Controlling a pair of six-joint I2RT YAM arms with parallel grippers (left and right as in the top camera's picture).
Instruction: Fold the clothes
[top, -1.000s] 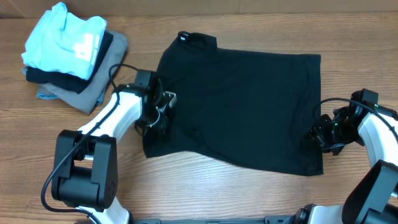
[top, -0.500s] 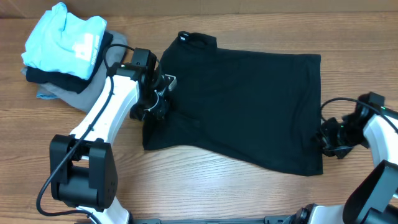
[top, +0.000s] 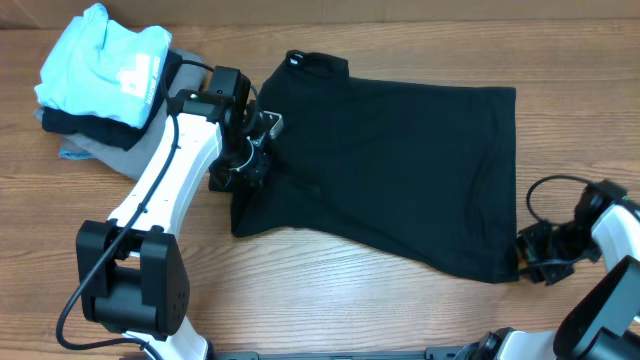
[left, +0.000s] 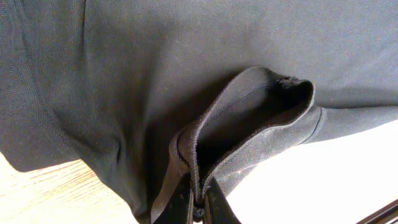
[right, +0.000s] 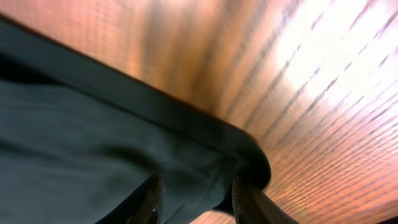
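Black short-sleeved soft-fabric polo shirt lies largely spread, folding mostly outstanding; left gripper clamped on its sleeve cuff, right gripper fingers apart astride the hem corner.

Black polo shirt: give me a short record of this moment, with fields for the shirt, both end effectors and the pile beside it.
shirt: black polo shirt spread out on the table, collar at the far left
left end effector: shut, pinching a hemmed fold at the shirt's left edge
right end effector: fingers apart at the shirt's near right corner; view blurred
pile: light blue shirt on top, grey garment beneath, left of the polo and apart from it
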